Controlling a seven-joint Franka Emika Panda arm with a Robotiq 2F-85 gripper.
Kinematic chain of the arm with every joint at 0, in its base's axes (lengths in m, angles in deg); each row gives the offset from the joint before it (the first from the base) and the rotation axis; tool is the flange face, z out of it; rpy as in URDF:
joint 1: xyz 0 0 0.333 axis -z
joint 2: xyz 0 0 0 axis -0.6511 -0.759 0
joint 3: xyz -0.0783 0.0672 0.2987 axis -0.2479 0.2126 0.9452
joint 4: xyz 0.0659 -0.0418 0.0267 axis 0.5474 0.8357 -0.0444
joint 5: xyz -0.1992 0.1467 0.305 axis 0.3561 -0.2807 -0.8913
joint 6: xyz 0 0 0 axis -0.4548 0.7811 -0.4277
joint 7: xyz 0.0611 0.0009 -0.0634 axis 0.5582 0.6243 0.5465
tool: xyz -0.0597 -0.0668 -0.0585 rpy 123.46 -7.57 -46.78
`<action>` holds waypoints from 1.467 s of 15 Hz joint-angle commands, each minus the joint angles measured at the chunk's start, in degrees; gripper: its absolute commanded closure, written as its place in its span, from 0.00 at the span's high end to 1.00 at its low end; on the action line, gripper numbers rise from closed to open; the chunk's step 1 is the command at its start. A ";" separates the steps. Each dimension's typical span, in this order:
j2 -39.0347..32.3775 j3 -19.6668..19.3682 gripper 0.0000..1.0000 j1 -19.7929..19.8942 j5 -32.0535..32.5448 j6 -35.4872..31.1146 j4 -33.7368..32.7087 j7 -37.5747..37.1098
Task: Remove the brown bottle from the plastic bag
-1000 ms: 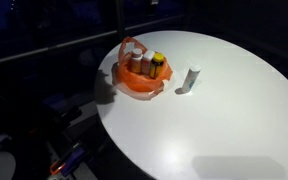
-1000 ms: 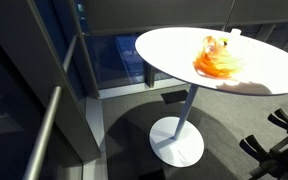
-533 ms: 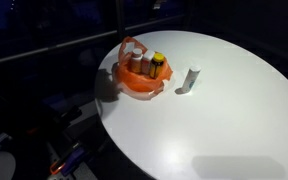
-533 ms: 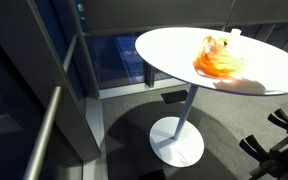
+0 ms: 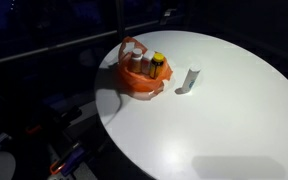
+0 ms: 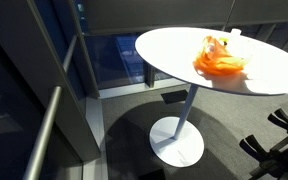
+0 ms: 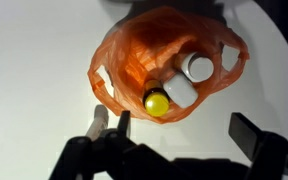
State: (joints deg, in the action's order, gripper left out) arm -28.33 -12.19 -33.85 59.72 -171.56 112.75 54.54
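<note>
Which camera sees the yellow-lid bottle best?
The wrist view. It looks straight down into the orange bag, so the brown bottle shows its yellow lid close up. In an exterior view the bottle stands small but visible; in the other exterior view it is too tiny to tell.

Dark surroundings; overhead light glares off the white table [image 5: 224,110]; the plastic bag [image 5: 139,85] casts a soft shadow.

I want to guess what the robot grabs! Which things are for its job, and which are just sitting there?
For the job:
brown bottle, yellow cap, inside the bag
orange plastic bag
gripper, open above the bag

Just sitting there:
two white-capped bottles also in the bag
white bottle standing on the table beside the bag
</note>
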 commanded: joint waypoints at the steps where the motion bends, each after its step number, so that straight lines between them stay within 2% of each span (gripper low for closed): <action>1: -6.20 -0.82 1.00 -0.47 -0.41 -0.17 -5.91 -1.55; 11: -19.90 -1.60 1.00 -1.57 1.18 -1.05 -15.17 -4.46; 22: -27.06 -2.05 1.00 -3.64 1.20 -2.54 -20.06 -6.69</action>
State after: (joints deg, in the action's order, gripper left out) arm -53.68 -13.68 -36.66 60.16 -174.96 95.42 49.62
